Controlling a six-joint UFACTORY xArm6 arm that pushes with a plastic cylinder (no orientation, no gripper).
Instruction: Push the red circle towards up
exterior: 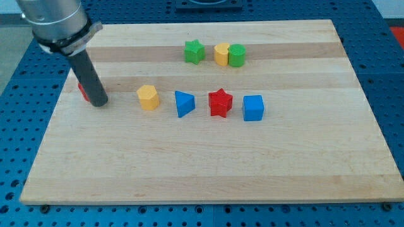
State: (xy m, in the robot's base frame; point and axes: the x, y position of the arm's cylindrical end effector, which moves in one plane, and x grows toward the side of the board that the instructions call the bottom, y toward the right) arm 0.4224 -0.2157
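The red circle (82, 92) sits near the board's left edge, mostly hidden behind my dark rod; only a red sliver shows at the rod's left side. My tip (98, 103) rests on the board just to the right of and slightly below the red circle, touching or nearly touching it.
A yellow hexagon (148, 98), blue triangle (184, 103), red star (220, 103) and blue cube (253, 108) lie in a row across the middle. A green star (194, 52), yellow heart (221, 54) and green cylinder (237, 55) sit near the top. The wooden board (208, 170) lies on a blue table.
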